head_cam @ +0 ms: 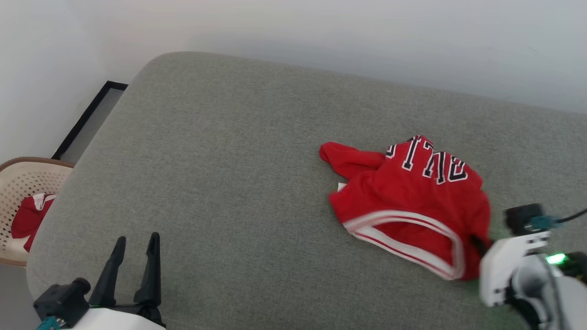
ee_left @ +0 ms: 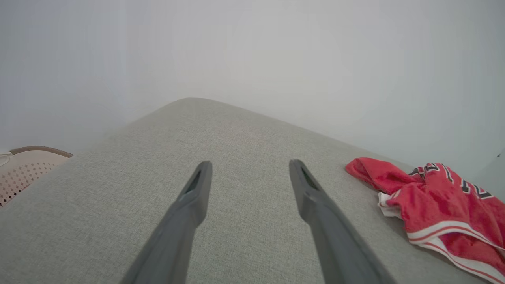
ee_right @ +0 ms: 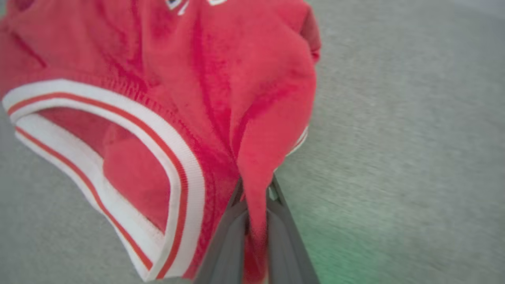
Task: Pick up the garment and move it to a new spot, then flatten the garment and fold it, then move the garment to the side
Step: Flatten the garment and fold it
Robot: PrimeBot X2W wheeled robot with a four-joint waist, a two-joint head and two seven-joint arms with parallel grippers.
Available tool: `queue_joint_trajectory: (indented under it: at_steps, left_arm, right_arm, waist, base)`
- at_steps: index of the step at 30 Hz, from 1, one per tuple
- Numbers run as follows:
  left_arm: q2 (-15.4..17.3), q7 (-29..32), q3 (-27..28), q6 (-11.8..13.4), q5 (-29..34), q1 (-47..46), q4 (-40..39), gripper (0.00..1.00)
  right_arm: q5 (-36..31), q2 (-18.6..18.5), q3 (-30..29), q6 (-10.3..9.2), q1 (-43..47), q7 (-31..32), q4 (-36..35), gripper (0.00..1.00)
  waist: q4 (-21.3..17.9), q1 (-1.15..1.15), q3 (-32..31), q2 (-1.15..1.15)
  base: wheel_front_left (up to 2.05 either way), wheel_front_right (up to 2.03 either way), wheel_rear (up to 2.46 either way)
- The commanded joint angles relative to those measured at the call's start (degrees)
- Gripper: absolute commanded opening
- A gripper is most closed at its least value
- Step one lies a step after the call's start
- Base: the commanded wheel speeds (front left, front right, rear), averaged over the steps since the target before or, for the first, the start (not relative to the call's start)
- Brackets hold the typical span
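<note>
Clenched, the right gripper (ee_right: 256,185) has its two long dark fingers pinched together on a ridge of red cloth at the near right edge of the garment (head_cam: 412,197), a crumpled red jersey shirt with red-and-white striped trim and black, white-outlined lettering. A broad grey woven-fabric cushion (head_cam: 206,160) with a rounded corner carries the shirt, which lies bunched on the cushion's right half, lettering upward at the far side and a striped opening gaping toward the robot. Beside the cushion's left edge stands a beige perforated plastic basket (head_cam: 18,178) holding a smaller red-and-white cloth (head_cam: 27,217). Over the cushion's near left corner, the left gripper (head_cam: 138,237) has its fingers spread apart, holding nothing.
</note>
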Motion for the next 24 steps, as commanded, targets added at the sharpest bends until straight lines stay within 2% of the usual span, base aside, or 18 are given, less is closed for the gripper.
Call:
queue_joint_trajectory:
  at_steps: [1, 6, 10, 14, 18, 22, 23, 24]
  left_arm:
    - [-0.2, -0.3, 0.3, -0.3, 0.7, -0.2, -0.1, 1.0]
    - [-0.5, -0.3, 0.8, -0.4, 0.7, -0.2, -0.2, 1.0]
    - [-0.8, -0.3, 0.8, -0.5, 0.8, -0.5, 0.2, 1.0]
    - [-1.2, -0.3, 0.7, -0.7, 0.8, -0.7, 0.6, 1.0]
    - [-1.4, -0.3, 0.5, -0.8, 0.6, -1.1, 0.9, 1.0]
    - [-1.6, -0.3, 0.7, -0.9, 0.3, -1.2, 1.0, 1.0]
    - [-1.7, -0.3, 0.7, -0.9, 0.3, -1.2, 1.1, 1.0]
    - [-1.8, -0.3, 0.7, -0.9, 0.3, -1.2, 1.1, 1.0]
  right_arm:
    - [-0.1, -0.9, -0.8, -0.04, -0.1, 0.0, -0.2, 0.0]
    - [-1.6, -4.7, -5.0, -0.03, 0.8, 0.5, -2.4, 0.0]
    - [-2.4, -5.2, -5.4, -0.03, 1.2, 1.9, -6.9, 0.0]
    - [-2.8, -3.5, -2.2, -0.03, 2.2, 4.1, -13.2, 0.0]
    - [-2.6, -0.5, 4.4, -0.03, 2.7, 6.8, -19.6, 0.0]
    - [-2.7, 1.4, 9.4, -0.03, 1.9, 7.7, -20.6, 0.0]
    - [-2.5, 1.8, 10.4, -0.03, 1.7, 7.5, -20.2, 0.09]
    - [-2.3, 2.1, 11.1, -0.03, 1.5, 7.3, -19.8, 0.31]
  waist:
    - [-0.2, 0.0, 0.0, 0.0]
    - [-0.8, 0.0, 0.1, 0.0]
    - [-0.9, 0.0, 0.0, 0.0]
    - [-0.6, 0.0, 0.0, 0.0]
    - [0.2, 0.0, 0.1, 0.0]
    - [0.6, 0.0, 0.5, 0.0]
    - [0.7, 0.0, 0.6, 0.0]
    - [0.8, 0.0, 0.7, 0.0]
  base:
    - [0.0, 0.0, 0.0]
    - [0.0, 0.0, 0.0]
    - [0.0, 0.0, 0.0]
    - [0.0, 0.0, 0.0]
    - [0.0, 0.0, 0.0]
    - [0.0, 0.0, 0.0]
    - [0.0, 0.0, 0.0]
    - [0.0, 0.0, 0.0]
